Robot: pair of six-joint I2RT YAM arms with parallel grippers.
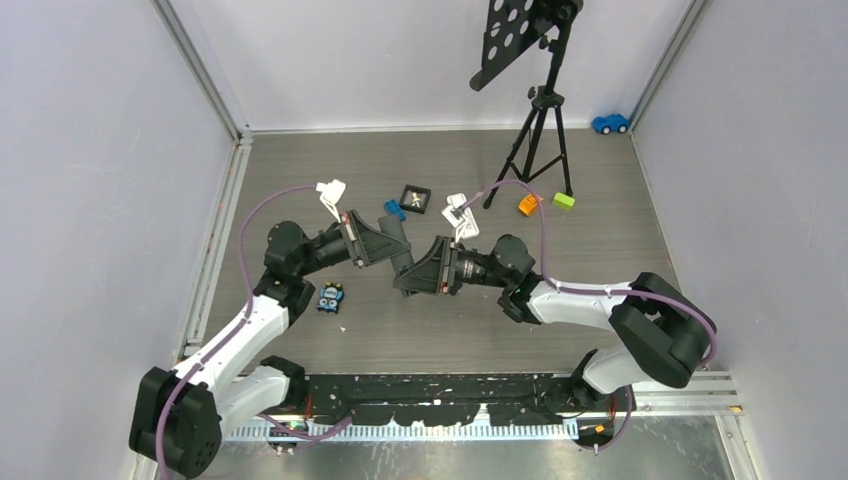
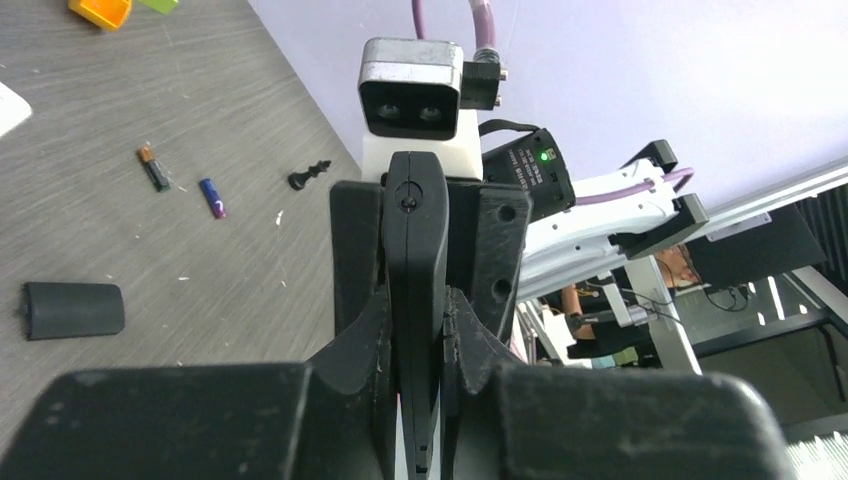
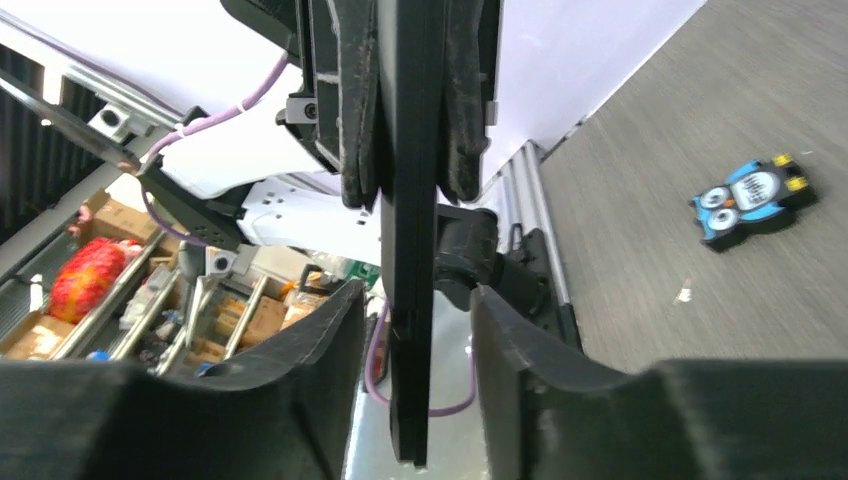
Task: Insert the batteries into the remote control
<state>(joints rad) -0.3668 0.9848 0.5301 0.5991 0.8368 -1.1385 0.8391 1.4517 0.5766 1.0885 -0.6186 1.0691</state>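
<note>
Above mid-table, we held the remote control [image 1: 403, 262] edge-on between both grippers.
Left gripper [image 2: 418, 330] clamped it; right gripper [image 3: 412, 180] was opening; one should release for batteries [image 2: 212, 197].

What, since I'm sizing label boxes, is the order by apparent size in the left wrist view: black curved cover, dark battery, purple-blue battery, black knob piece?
1. black curved cover, clearly largest, though nearest the camera.
2. dark battery, purple-blue battery and black knob piece: too alike to rank.
</note>
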